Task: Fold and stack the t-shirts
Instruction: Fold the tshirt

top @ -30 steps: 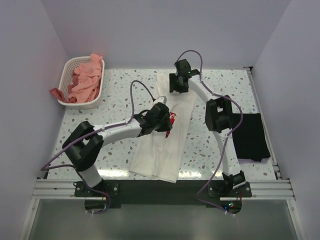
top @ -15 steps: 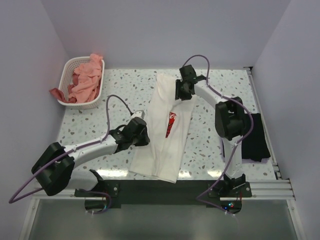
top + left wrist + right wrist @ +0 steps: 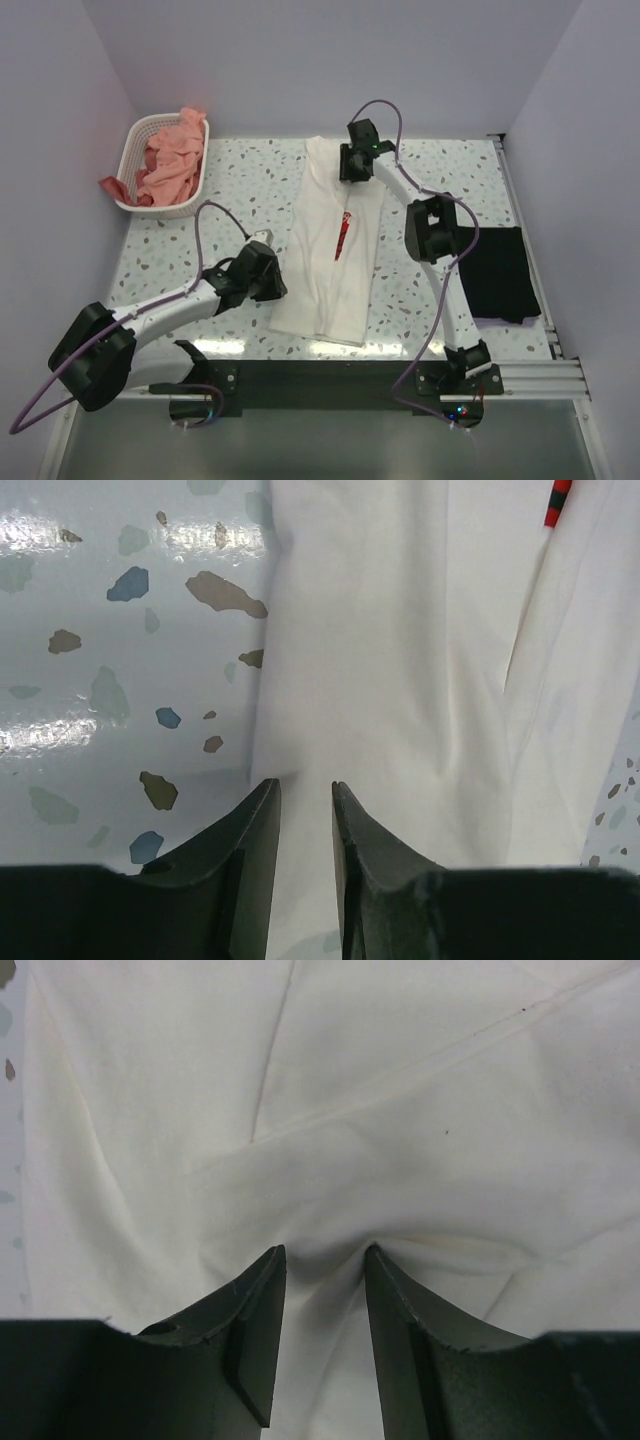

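Observation:
The cream-white t-shirt (image 3: 325,255) lies folded lengthwise in a long strip down the middle of the table, with a sliver of its red logo (image 3: 342,235) showing. My left gripper (image 3: 274,286) is at the strip's lower left edge. In the left wrist view (image 3: 305,785) its fingers stand close together with the shirt's edge (image 3: 400,660) between them. My right gripper (image 3: 353,172) is at the strip's far end. In the right wrist view (image 3: 325,1250) its fingers stand apart over a puckered fold of the cloth (image 3: 330,1140). A folded black t-shirt (image 3: 505,272) lies at the right.
A white perforated basket (image 3: 190,195) at the back left holds salmon-pink t-shirts (image 3: 168,160), one hanging over its left rim. A lilac edge (image 3: 497,322) peeks from under the black shirt. A metal rail (image 3: 525,250) runs along the table's right edge.
My left gripper has moved from the shirt's middle down and left to its lower left edge. The right gripper stayed at the far end. The shirt is now straighter and narrower.

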`<move>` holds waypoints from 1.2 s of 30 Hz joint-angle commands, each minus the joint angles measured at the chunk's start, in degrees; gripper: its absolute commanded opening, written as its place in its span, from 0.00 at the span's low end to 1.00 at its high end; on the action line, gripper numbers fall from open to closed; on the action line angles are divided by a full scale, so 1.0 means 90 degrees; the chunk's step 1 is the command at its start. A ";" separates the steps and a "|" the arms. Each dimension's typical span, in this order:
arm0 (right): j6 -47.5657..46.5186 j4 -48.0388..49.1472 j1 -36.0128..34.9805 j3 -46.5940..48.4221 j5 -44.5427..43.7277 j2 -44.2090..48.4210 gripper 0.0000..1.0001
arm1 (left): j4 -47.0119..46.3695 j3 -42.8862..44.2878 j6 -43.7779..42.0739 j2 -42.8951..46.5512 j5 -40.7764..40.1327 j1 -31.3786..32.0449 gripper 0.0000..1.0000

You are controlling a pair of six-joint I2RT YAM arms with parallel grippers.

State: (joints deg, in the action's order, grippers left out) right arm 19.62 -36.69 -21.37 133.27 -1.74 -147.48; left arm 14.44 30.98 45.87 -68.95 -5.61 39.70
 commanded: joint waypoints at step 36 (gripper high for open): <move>0.1013 0.1186 -0.2088 -0.7978 -0.0509 0.6891 0.50 | 0.0837 0.0474 -0.1142 0.0015 0.0125 0.0295 0.36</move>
State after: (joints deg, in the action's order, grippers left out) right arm 25.15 -27.88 -37.93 68.03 -2.24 -91.64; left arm 20.45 33.17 36.34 -68.66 -1.67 41.17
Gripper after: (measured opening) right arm 0.511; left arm 0.358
